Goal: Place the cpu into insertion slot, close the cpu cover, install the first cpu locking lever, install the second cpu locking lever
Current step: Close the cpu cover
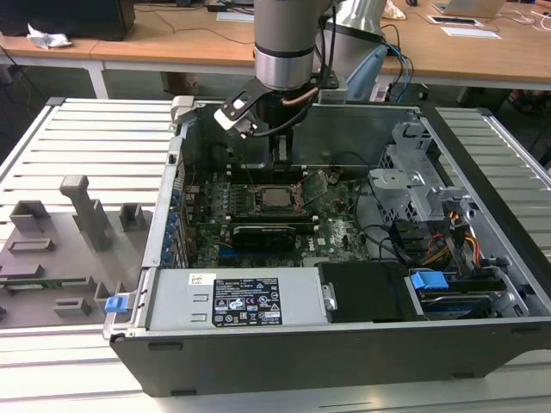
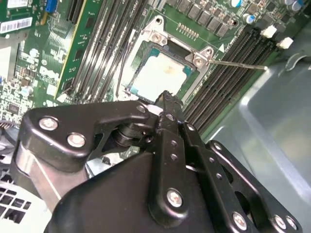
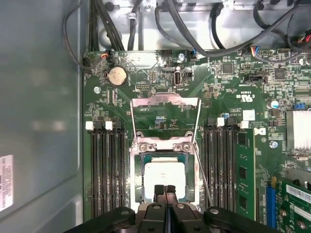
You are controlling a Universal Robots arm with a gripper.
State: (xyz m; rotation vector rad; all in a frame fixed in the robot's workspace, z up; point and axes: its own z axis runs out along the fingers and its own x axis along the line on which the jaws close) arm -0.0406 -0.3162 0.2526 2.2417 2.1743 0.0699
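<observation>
Near the middle of the motherboard (image 3: 233, 92), the cpu (image 3: 165, 178) lies flat inside the insertion slot (image 3: 137, 180). The cpu cover (image 3: 165, 100) is swung open, off the socket. The gripper (image 3: 164, 190) hangs over one edge of the cpu, its fingers pressed together and holding nothing.

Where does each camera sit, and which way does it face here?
Exterior view: off the arm, looking down into the open computer case; the arm and gripper show.
First wrist view: straight down on the motherboard; shut fingertips show.
Second wrist view: slanted past the gripper's linkage toward the cpu.
Both wrist views share the cpu.
</observation>
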